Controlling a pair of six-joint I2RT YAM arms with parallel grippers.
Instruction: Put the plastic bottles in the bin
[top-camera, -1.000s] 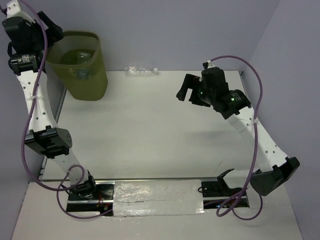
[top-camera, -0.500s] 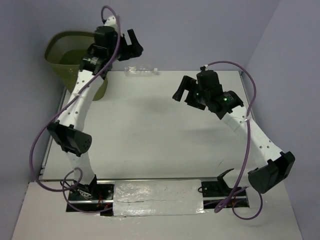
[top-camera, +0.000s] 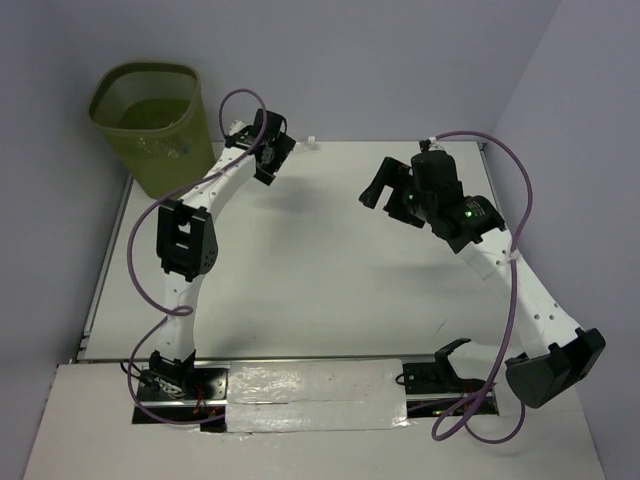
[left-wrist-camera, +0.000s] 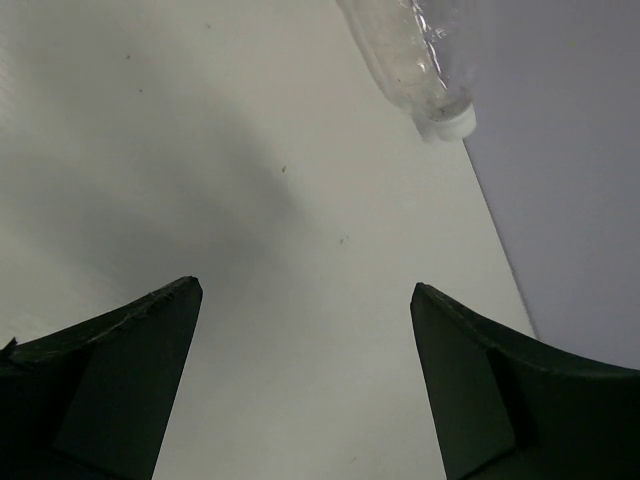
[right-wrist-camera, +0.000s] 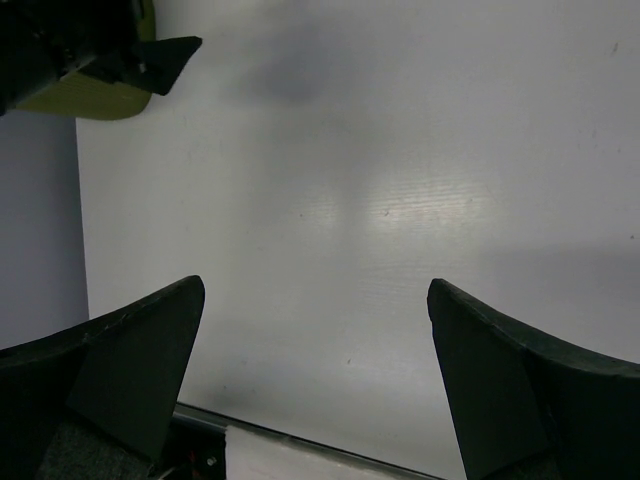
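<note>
Bottle (left-wrist-camera: 408, 55) lies along far edge of table (left-wrist-camera: 250, 200).

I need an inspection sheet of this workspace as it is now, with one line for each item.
Surface: white table, bare in the middle; silver tape at the near edge.
Job's things: one clear bottle lying at the far edge; olive bin at the far left corner, contents unclear.
Clutter: nothing seen.
Grippers: left gripper open, empty, near the bottle; right gripper open, empty, over bare table.
Cables: purple cables looped along both arms.
Surroundings: plain bluish walls.
</note>
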